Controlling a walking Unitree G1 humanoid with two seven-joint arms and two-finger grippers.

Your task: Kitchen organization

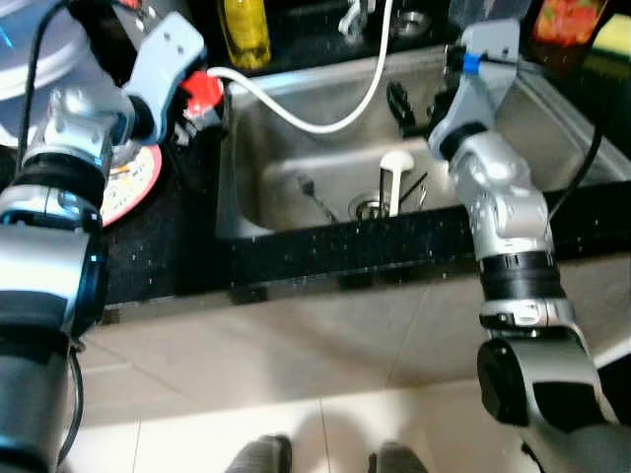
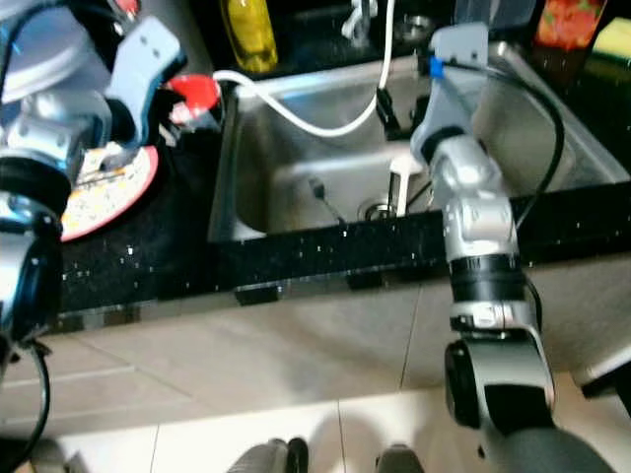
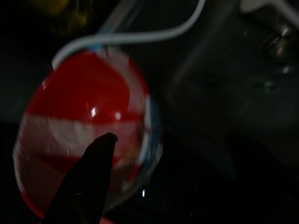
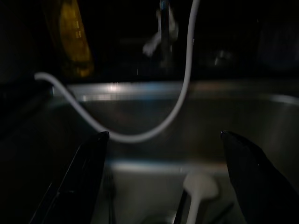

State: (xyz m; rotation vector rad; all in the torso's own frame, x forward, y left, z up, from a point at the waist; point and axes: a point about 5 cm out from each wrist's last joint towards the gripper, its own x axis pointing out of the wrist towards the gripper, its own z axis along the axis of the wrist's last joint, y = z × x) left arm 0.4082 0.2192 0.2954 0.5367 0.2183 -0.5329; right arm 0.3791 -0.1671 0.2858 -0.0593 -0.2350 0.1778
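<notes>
- Left of the stainless steel sink (image 1: 246, 187), a round red-and-white patterned plate (image 1: 133, 177) lies on the black speckled counter (image 1: 168, 256).
- The left gripper (image 1: 197, 99) sits at the sink's left rim by a glossy red-and-white round object (image 3: 88, 121); one black finger (image 3: 91, 172) lies across it, but I cannot tell whether the fingers are clamped.
- A white hose (image 1: 315, 123) sags across the sink.
- In the sink, near the drain, stand a white-headed utensil (image 1: 394, 168) and a dark fork (image 1: 314, 192).
- The right gripper (image 4: 163, 140) hovers over the sink, fingers wide apart.
- Likely step: reaching for sink utensils; next calls for lowering past the hose.
</notes>
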